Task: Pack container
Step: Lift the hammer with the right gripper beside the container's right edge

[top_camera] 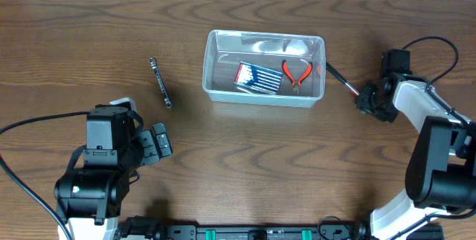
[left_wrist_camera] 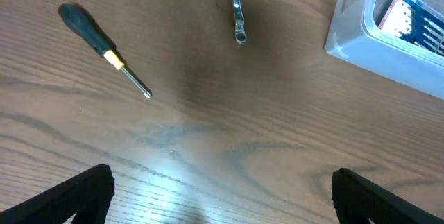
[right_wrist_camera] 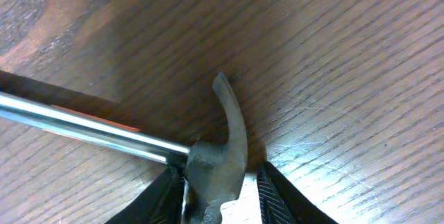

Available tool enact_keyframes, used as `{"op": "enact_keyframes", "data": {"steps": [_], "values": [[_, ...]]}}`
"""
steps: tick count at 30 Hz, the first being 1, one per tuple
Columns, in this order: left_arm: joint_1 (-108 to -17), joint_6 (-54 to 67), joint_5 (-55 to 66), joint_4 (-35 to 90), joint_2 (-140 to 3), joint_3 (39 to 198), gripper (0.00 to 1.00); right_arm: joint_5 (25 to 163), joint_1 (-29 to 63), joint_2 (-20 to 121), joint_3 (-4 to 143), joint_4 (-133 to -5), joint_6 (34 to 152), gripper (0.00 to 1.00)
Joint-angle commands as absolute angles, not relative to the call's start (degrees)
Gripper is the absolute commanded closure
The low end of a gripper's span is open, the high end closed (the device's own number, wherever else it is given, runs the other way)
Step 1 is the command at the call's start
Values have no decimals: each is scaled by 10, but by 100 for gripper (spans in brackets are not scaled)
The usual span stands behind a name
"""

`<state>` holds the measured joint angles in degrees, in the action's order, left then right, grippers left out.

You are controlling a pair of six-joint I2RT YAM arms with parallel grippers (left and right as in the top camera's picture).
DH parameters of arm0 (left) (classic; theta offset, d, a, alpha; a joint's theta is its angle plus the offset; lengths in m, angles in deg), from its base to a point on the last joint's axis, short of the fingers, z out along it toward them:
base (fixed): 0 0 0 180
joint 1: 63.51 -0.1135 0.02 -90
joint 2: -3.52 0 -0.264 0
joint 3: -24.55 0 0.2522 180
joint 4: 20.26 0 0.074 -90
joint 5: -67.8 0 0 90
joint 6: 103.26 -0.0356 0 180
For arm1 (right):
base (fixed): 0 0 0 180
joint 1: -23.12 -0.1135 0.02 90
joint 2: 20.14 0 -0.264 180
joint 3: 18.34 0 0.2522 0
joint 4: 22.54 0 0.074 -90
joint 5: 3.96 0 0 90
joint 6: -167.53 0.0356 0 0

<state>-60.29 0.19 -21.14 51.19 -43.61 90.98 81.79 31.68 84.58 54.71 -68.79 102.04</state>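
Hammer head (right_wrist_camera: pixel 215 156) sits between right hand (right_wrist_camera: pixel 218 179) fingers (right_wrist_camera: pixel 284 197), near container (top_camera: pixel 260 99); cannot tell if gripped. Left hand (left_wrist_camera: pixel 222 179) wide open, empty.

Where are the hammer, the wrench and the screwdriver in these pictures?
hammer (right_wrist_camera: pixel 215 165), right wrist view, on its metal head.
wrench (top_camera: pixel 160 82), overhead view, on the middle of its shaft.
screwdriver (left_wrist_camera: pixel 82 26), left wrist view, on its dark handle.
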Motion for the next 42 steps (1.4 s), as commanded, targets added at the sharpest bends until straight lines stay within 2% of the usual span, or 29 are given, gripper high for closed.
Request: {"op": "enact_keyframes", "data": {"steps": [1, 2, 6, 29, 42], "values": [[-600, -6, -218, 513, -435, 922, 2, 802, 318, 855, 541, -687, 1023, 65], [-600, -6, -218, 513, -435, 922, 2, 802, 318, 855, 541, -687, 1023, 69], [-600, -6, -218, 513, -435, 922, 2, 803, 318, 855, 541, -687, 1023, 99], [-600, -6, -218, 513, -435, 922, 2, 819, 318, 850, 544, -689, 1023, 99], [-600, -8, -218, 513, -435, 922, 2, 815, 318, 754, 545, -689, 1023, 99]]}}
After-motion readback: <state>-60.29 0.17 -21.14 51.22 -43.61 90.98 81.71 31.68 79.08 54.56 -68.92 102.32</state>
